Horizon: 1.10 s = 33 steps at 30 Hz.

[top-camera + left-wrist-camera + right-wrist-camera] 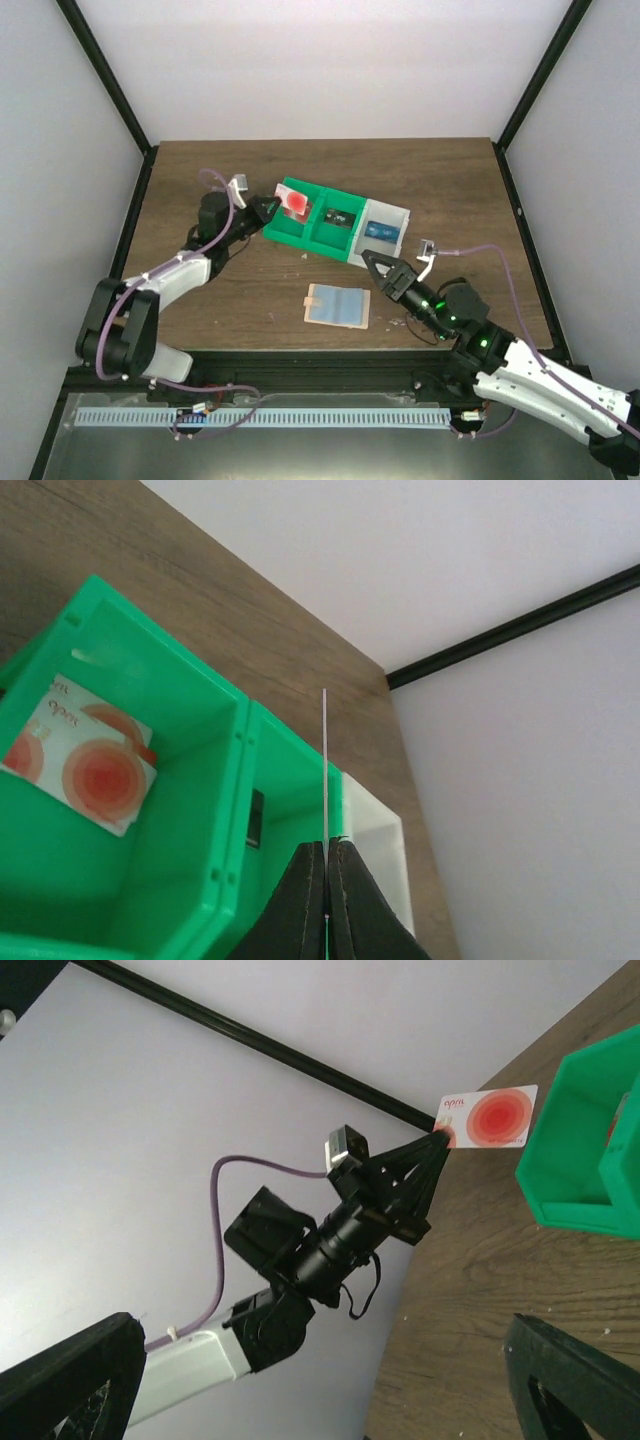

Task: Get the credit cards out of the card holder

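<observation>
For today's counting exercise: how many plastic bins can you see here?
3. A green bin at the row's left end, a second green bin in the middle, a white bin at the right end. None seems hidden.

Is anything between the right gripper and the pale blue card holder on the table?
Nothing visible: the open right gripper hangs beside the pale blue bi-fold card holder, only wooden table between them. The green plastic bins sit farther back.

Dark wooden table (200, 175): an open card holder (338, 306) lies flat toward the near edge; two green bins (318, 222) and a white bin (398, 212) sit in a row behind it
</observation>
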Each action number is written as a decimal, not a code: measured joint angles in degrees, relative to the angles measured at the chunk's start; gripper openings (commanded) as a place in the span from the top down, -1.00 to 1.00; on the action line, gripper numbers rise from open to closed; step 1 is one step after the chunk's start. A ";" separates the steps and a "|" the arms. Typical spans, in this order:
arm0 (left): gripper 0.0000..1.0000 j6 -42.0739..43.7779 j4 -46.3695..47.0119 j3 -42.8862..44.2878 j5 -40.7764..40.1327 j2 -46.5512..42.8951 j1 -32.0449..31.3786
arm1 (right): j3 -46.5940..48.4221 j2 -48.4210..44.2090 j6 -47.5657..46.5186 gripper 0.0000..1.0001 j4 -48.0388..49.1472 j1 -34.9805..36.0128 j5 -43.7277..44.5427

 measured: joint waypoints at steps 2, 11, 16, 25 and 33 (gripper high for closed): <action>1.00 1.55 -1.49 3.19 -0.22 3.21 0.04 | 0.00 -1.29 -0.59 -1.00 -1.38 0.00 0.52; 1.00 4.94 -6.62 9.86 -1.22 15.12 0.04 | -0.02 -2.69 -1.29 -0.99 -4.35 0.00 1.20; 1.00 6.12 -8.55 11.63 -3.43 17.94 0.04 | 0.00 -4.15 -1.57 -0.99 -5.75 0.00 1.44; 1.00 6.60 -8.70 14.45 -4.04 23.69 0.04 | -0.02 -5.81 -2.16 -0.99 -6.51 0.00 2.34; 0.77 7.32 -9.66 18.91 -2.93 29.42 0.04 | -0.02 -5.84 -2.54 -0.99 -6.88 0.00 2.71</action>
